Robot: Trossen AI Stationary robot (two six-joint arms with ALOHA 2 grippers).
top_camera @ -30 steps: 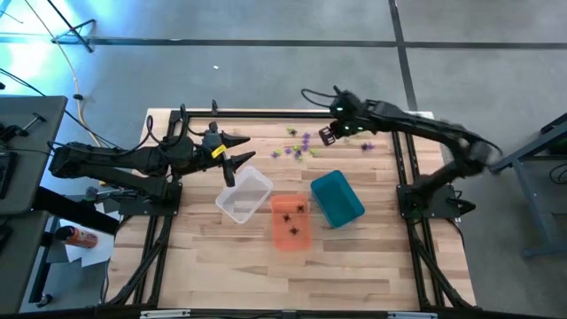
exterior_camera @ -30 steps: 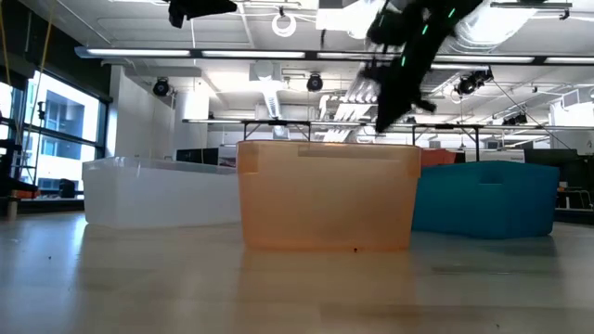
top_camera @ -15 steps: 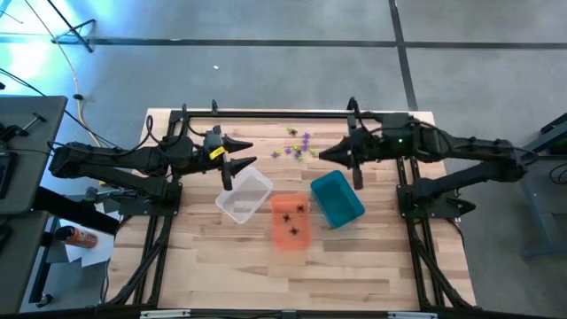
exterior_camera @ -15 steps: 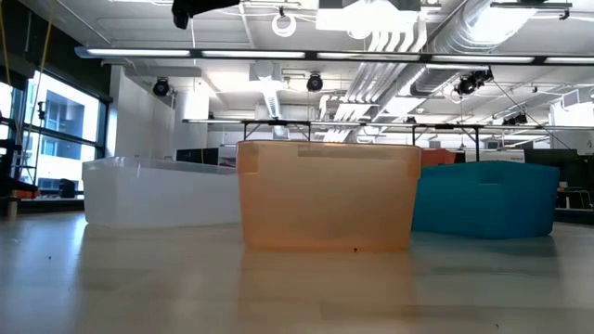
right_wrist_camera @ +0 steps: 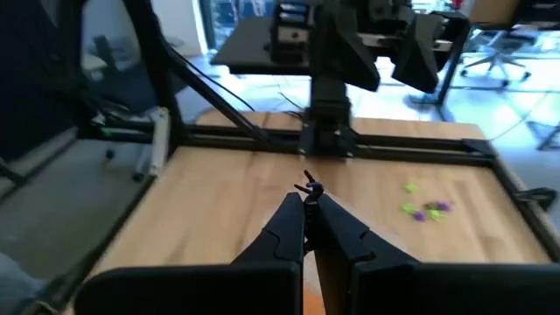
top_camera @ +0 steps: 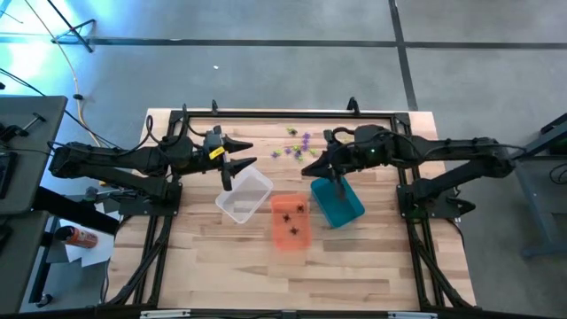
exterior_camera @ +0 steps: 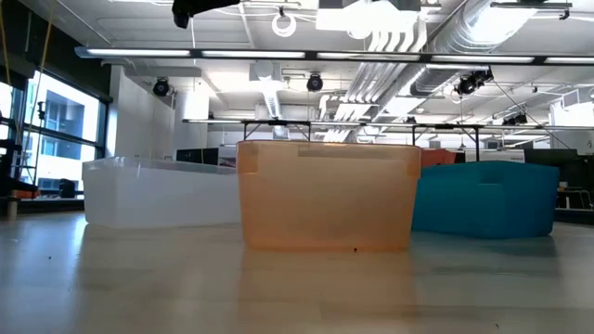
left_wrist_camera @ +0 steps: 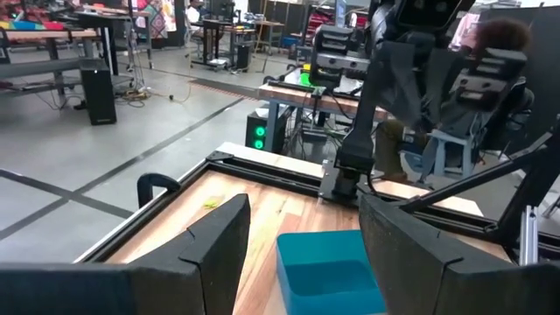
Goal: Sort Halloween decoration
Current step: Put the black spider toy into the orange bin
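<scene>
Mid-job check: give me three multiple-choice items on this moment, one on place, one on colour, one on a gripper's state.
1. Where is the right gripper?
A. By the teal bin's far end
B. Over the clear bin
C. Off the table

2. Which bin stands between the other two?
A. Clear
B. Orange
C. Teal

3. The right gripper's fingers are:
A. Wide open, empty
B. Shut on a black trinket
C. Shut on a bin's rim

Answers:
1 A: the high view shows it beside the teal bin.
2 B: the orange bin sits between the clear bin and the teal bin.
3 B: in the right wrist view a black trinket sticks out at the closed tips.
</scene>
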